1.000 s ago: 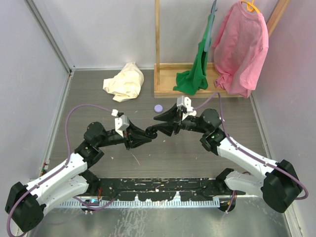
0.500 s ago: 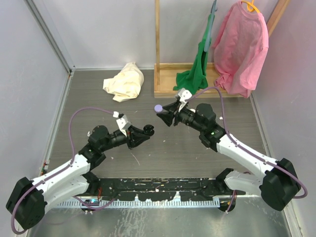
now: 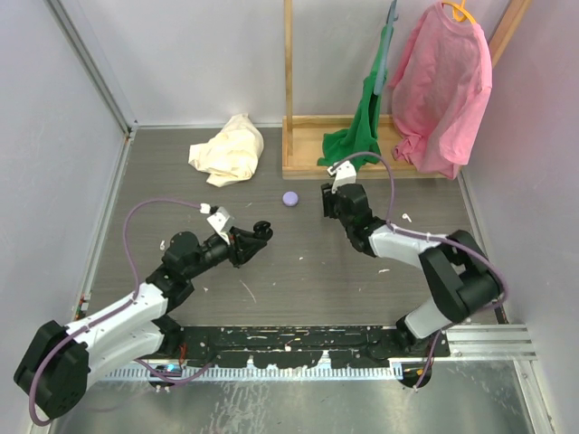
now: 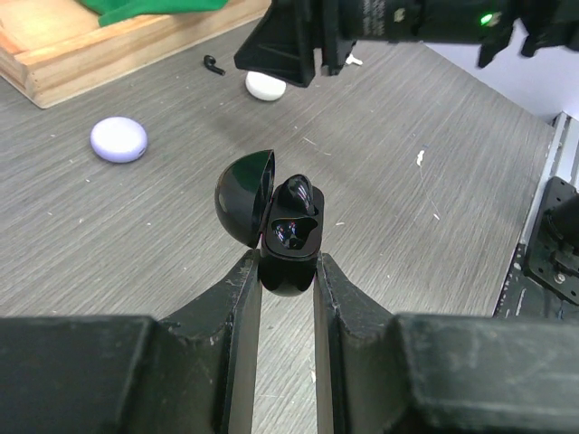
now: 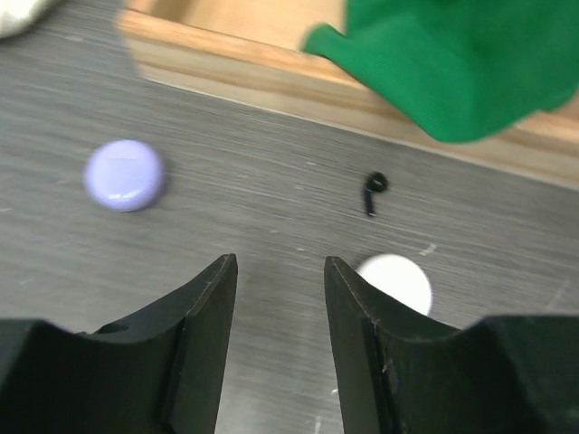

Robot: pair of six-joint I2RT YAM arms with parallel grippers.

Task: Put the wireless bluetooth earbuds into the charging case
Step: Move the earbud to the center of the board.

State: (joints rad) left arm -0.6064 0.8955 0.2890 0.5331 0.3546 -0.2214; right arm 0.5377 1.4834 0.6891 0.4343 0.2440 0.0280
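Observation:
My left gripper is shut on the black charging case, holding it a little above the table with its lid swung open. One black earbud sits in the case. A second black earbud lies loose on the table near the wooden base, also seen in the left wrist view as the loose earbud. My right gripper hangs open above the table short of that earbud, with nothing between its fingers. From above, the case is left of centre and the right gripper is near the rack.
A purple disc and a white round object lie on the table by the loose earbud. Behind stands a wooden rack with a green cloth and a pink garment. A cream cloth lies at back left.
My right gripper has drawn away from the case, back and to the right toward the rack. My left gripper has pulled slightly left, still holding the open case.

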